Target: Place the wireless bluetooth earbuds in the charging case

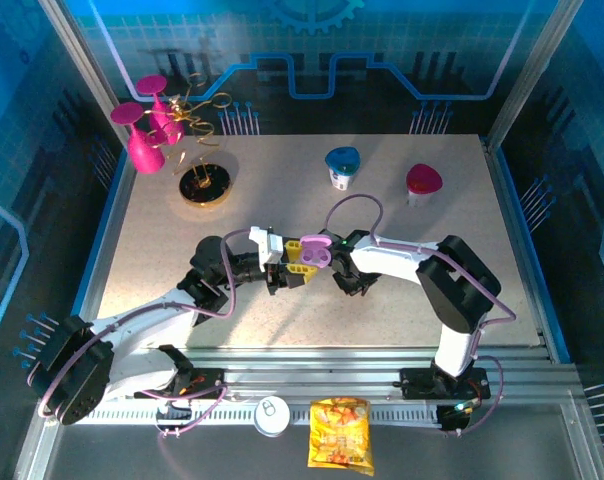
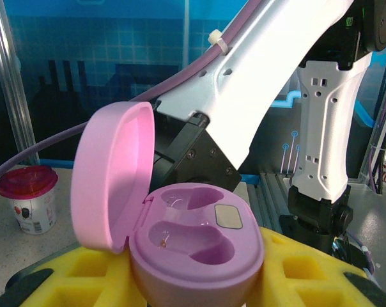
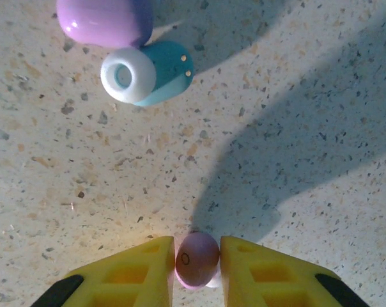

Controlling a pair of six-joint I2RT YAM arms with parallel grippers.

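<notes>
My left gripper (image 2: 193,288) is shut on the lilac charging case (image 2: 196,246), its yellow fingers (image 2: 308,275) on either side of the base. The lid (image 2: 113,176) stands open to the back. Both moulded wells are empty, and a small grey pad sits beside them. From above, the case (image 1: 315,251) is at the table's middle, close to my right arm's wrist. My right gripper (image 3: 197,259) is low over the table, part open around a small lilac earbud (image 3: 196,256). Farther off lie a teal rounded piece with a white ring end (image 3: 148,72) and a lilac rounded piece (image 3: 103,22), touching each other.
A blue-lidded cup (image 1: 342,165) and a red-lidded cup (image 1: 423,183) stand at the back right. Pink goblets (image 1: 147,130) and a gold stand on a black dish (image 1: 204,186) are at the back left. A snack bag (image 1: 340,433) and a can (image 1: 273,414) lie on the front rail.
</notes>
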